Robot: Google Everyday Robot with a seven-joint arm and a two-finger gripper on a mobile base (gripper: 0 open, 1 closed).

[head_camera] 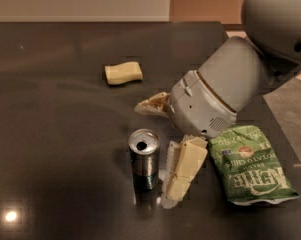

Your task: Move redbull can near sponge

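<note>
The redbull can [144,158] stands upright on the dark table, silver-grey with a blue band low on its side and a pull-tab top. The pale-yellow sponge [123,73] lies further back and a little to the left, well apart from the can. My gripper [157,149] is open just to the right of the can. One cream finger [184,172] reaches down close beside the can's right side, the other finger [152,104] points left behind the can. The can sits at the mouth of the open fingers, not held.
A flat green chip bag [250,165] lies to the right of the gripper, partly under the arm. The grey arm [240,79] fills the upper right. The table's right edge [270,114] runs down past the bag.
</note>
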